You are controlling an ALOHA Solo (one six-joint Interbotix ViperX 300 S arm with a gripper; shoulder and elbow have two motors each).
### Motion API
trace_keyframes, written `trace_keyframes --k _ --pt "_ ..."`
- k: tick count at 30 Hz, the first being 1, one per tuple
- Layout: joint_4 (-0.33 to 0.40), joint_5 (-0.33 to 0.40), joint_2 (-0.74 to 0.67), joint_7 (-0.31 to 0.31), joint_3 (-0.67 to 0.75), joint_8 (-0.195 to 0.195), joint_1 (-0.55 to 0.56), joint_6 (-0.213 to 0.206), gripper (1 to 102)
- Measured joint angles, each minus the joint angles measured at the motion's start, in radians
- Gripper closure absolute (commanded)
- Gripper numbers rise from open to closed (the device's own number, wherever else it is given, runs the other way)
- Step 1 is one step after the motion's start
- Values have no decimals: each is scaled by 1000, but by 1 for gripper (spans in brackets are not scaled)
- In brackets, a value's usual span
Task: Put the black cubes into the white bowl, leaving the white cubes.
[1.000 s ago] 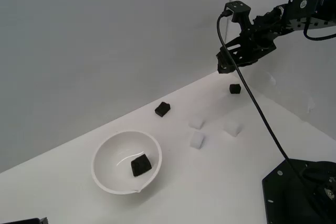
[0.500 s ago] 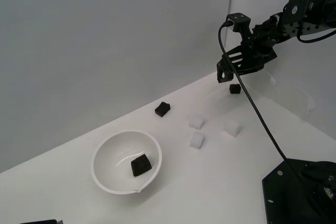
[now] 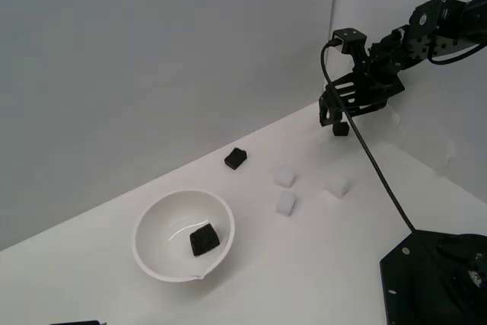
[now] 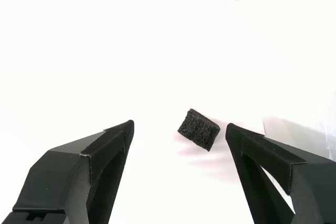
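Black cubes are spread over the white table (image 3: pixel 91 264), and the one nearest the tool (image 3: pixel 335 118) lies on the table just under and between its two dark fingers (image 4: pixel 100 156). In the wrist view that cube (image 4: pixel 198 129) sits in the gap between the fingers, turned at an angle and closer to one finger than the other, touching neither; in the exterior view it shows as a dark block (image 3: pixel 341 129) right below the fingertips. The tool stands wide, its jaws spread well beyond the cube's width and gripping nothing. Largest of the loose things, the white bowl (image 3: pixel 156 222) rests well away from the tool, toward the exterior view's left and nearer the camera, and a second black cube (image 3: pixel 204 240) lies inside it on the curved floor. A third black cube (image 3: pixel 236 159) sits on the table between the bowl and the tool, nearer the back wall. Three white cubes lie in a loose group between bowl and tool: one (image 3: pixel 284 176) closest to the third black cube, one (image 3: pixel 285 202) just in front of it, and one (image 3: pixel 338 186) nearest the tool, almost directly below it in the exterior view.
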State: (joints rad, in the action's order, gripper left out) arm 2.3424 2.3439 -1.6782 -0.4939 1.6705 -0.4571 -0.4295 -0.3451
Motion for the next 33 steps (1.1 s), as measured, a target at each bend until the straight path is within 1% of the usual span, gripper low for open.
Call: trace_keyframes --k 12,14,15,16,17,19,20,21,24,25,28,29,30,31,33 --pt "0 0 66 0 -61 2 -2 0 3" --pt "0 0 67 2 -66 2 -3 0 4" --pt "0 0 75 0 -72 2 -5 0 7" --pt "0 0 81 2 -78 2 -6 0 12" --pt "0 0 84 0 -81 2 -5 0 20" --pt "0 0 84 0 -81 2 -5 0 44" --pt "0 0 84 2 -81 2 -5 0 54" --pt "0 0 84 0 -81 2 -5 0 61" --pt "0 0 83 0 -80 2 -5 0 67" --pt "0 0 83 0 -80 0 -5 0 71" --pt "0 0 77 -6 -74 2 -5 0 89" --pt "0 0 71 -11 -69 2 -5 0 94" --pt "0 0 66 -12 -64 2 -3 0 98" --pt "0 0 64 -14 -63 2 -5 0 100" --pt "0 0 54 -14 -55 2 -5 0 100"
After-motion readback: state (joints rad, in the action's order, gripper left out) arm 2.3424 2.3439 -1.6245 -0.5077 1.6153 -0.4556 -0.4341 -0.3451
